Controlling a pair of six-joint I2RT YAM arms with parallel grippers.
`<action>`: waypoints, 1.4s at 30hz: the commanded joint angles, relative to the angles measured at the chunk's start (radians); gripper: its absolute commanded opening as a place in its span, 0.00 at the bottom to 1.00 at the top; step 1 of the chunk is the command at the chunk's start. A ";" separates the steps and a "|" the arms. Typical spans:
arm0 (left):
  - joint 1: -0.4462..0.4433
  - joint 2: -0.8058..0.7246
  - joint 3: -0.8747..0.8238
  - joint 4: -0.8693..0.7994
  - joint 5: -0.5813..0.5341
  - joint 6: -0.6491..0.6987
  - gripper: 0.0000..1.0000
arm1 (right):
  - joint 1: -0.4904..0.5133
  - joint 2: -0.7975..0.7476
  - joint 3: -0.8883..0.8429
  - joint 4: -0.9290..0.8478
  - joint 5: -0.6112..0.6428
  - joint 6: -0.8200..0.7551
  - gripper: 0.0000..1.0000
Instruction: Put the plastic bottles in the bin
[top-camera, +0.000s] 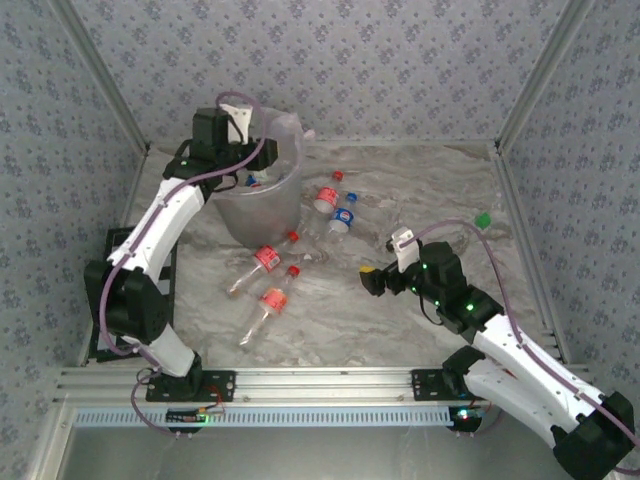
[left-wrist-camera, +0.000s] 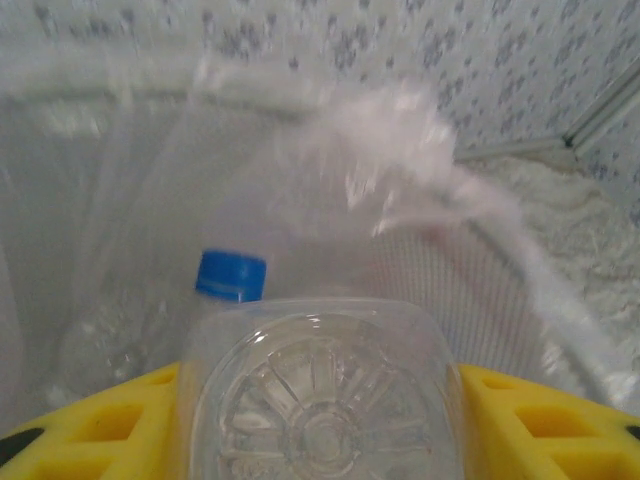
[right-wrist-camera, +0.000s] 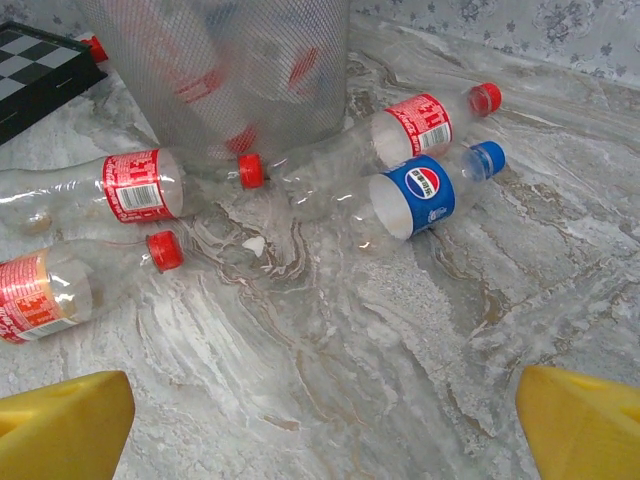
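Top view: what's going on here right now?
The left claw grips a clear bottle at the mouth of the bin, not yet dropped. A blue-capped bottle lies inside. The right claw is open and empty above the table, facing the loose ones: a Pepsi bottle and three red-label bottles beside the bin.

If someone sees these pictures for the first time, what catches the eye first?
The left fingers grip a clear bottle over the bin, which holds a blue-capped bottle. On the marble table beside the bin lie four bottles, among them a blue Pepsi bottle, with the right fingers open nearby.
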 joint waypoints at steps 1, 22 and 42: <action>-0.004 -0.028 -0.066 0.073 0.036 0.015 0.00 | -0.006 -0.012 0.007 -0.006 0.016 -0.006 1.00; 0.004 -0.027 0.176 -0.124 0.081 0.091 0.72 | -0.007 0.017 0.012 0.002 0.005 0.009 1.00; -0.056 0.086 -0.034 -0.067 0.069 0.011 0.06 | -0.013 0.024 0.031 -0.036 0.085 0.046 1.00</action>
